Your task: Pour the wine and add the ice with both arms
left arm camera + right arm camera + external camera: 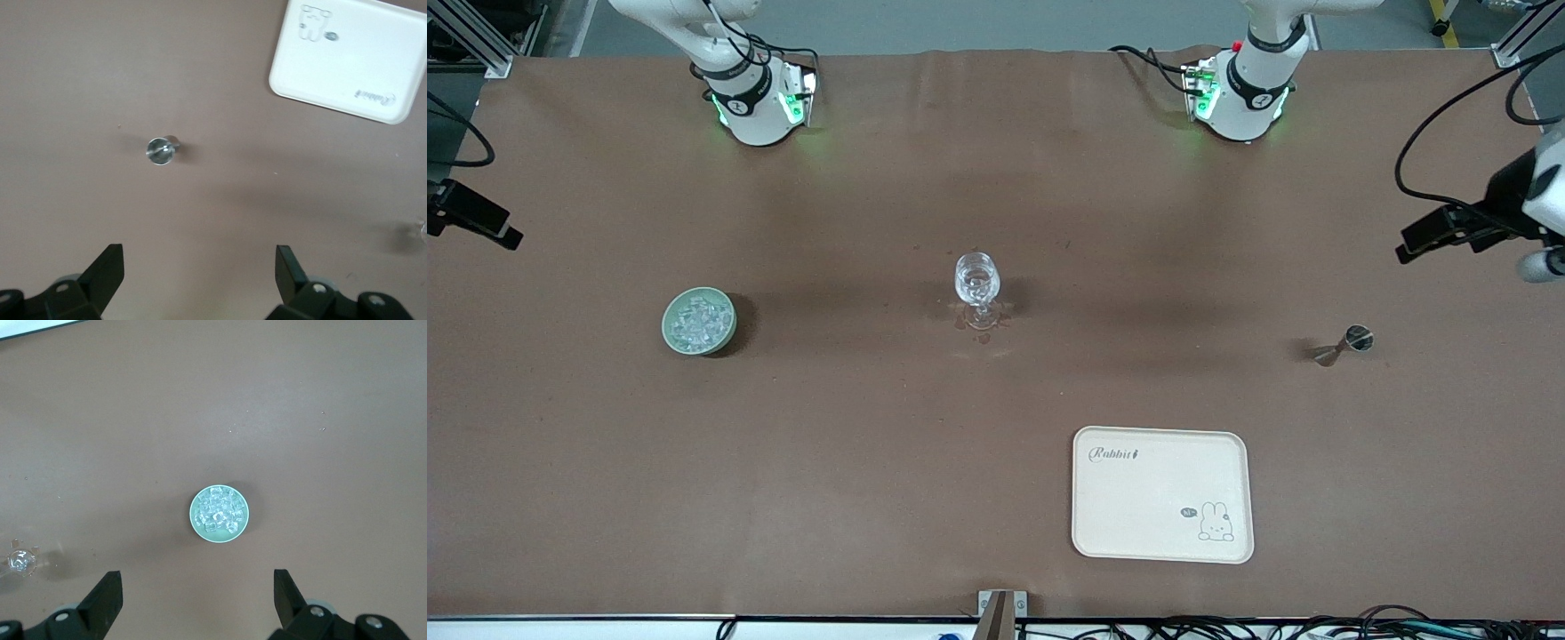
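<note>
A clear stemmed glass [977, 286] stands mid-table. The ice [698, 320] fills a pale green bowl [668, 325] toward the right arm's end. A small metal jigger [1347, 341] stands toward the left arm's end; I cannot make out wine in it. Both hands show in the front view. High over the table, my left gripper [200, 268] is open and empty, with the jigger [161, 150] below it. My right gripper [198, 588] hangs open and empty above the bowl [194, 517] of ice [219, 509].
A cream tray [1161, 494] with a rabbit print lies near the front edge, nearer the camera than the jigger. My black grippers hang at both table ends. Faint wet marks ring the glass's foot.
</note>
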{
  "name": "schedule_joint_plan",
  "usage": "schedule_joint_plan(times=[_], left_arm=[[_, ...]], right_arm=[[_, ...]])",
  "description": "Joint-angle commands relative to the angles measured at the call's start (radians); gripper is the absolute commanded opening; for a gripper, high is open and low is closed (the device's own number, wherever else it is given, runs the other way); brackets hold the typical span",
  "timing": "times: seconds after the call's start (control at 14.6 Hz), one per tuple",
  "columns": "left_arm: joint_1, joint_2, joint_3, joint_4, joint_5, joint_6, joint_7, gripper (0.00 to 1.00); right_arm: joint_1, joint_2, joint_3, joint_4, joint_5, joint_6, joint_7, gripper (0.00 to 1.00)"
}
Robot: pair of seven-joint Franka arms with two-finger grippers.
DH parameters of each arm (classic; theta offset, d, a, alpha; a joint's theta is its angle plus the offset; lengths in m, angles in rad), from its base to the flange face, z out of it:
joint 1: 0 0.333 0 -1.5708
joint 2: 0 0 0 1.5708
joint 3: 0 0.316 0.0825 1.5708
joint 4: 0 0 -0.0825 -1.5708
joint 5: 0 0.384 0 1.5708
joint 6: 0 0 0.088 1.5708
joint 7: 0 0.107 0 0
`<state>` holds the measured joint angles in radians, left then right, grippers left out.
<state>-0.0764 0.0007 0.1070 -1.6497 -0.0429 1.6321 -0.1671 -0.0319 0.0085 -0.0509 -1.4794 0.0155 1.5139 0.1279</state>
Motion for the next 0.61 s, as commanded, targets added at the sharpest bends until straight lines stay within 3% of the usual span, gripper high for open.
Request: schedule_joint_plan(times=[0.0,0.27,0.55], left_arm=[[0.000,0.027,0.116,0.015,-0.060,-0.018,-0.026,1.00],[0.000,0.106,0.287,0.016,-0.187,-0.051,-0.026,1.00],[0.001,0.214,0.436,0.018,-0.305,-0.074,-0.026,1.00]], right_arm=[[-0.008,-0.022,0.008,-0.036,0.007,0.002,-0.001,1.00],[-0.010,-0.031,0.008,-0.077,0.006,0.000,-0.028,1.00],[-0.006,-0.044,0.011,-0.217,-0.002,0.084,-0.044,1.00]])
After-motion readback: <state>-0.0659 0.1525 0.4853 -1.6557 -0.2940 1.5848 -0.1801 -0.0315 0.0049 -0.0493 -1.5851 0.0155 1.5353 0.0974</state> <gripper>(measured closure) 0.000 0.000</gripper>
